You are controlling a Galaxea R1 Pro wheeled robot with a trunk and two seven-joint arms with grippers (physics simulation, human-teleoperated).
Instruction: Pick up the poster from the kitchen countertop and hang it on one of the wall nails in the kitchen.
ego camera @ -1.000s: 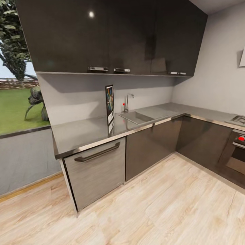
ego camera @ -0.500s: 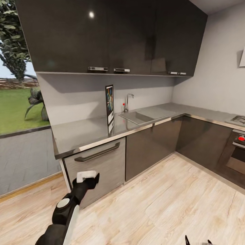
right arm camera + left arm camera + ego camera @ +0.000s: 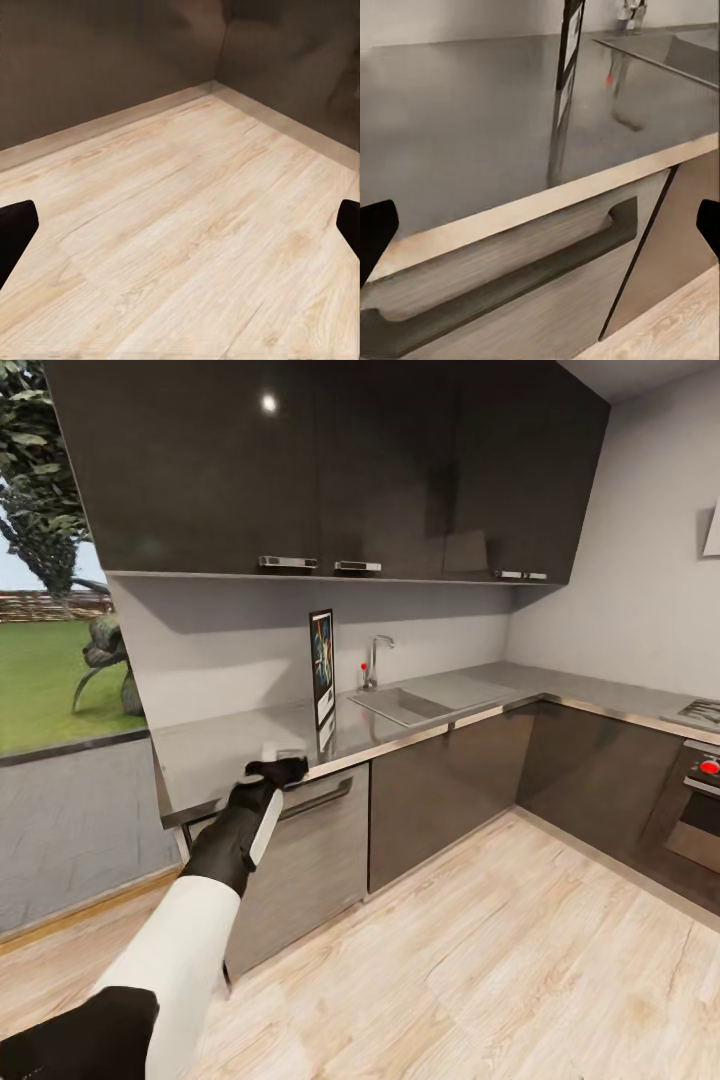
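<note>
The poster (image 3: 322,667) stands upright on the desk (image 3: 230,745), the long grey brushed-metal kitchen worktop, seen nearly edge-on, with its colourful artwork and white border facing the sink side. It sits just beside the inset sink (image 3: 400,705), between that sink and the bare stretch of worktop toward the window end, and its reflection runs down the metal surface toward the front edge. In the left wrist view the poster (image 3: 570,41) appears as a thin dark upright strip at the far part of the desk (image 3: 457,127), well apart from the hand. The chrome faucet (image 3: 375,660) rises behind the sink, against the grey wall, with a small red item at its base. The left hand (image 3: 277,768) is held at the front edge of the desk, near the poster but not touching it, above the dark handle (image 3: 288,809) of the steel-fronted drawer unit; its fingers (image 3: 376,232) show wide apart at the margins of the wrist view, released and holding nothing. The right hand (image 3: 180,232) points down at the light wood floor (image 3: 187,217), its fingers likewise spread and empty, with dark lower cabinet fronts meeting at a corner beyond. Glossy dark upper cabinets (image 3: 330,470) hang over the poster. Further along the desk past the sink, round the corner, stand the gas hob (image 3: 700,712) and the oven with a red knob (image 3: 709,767).
</note>
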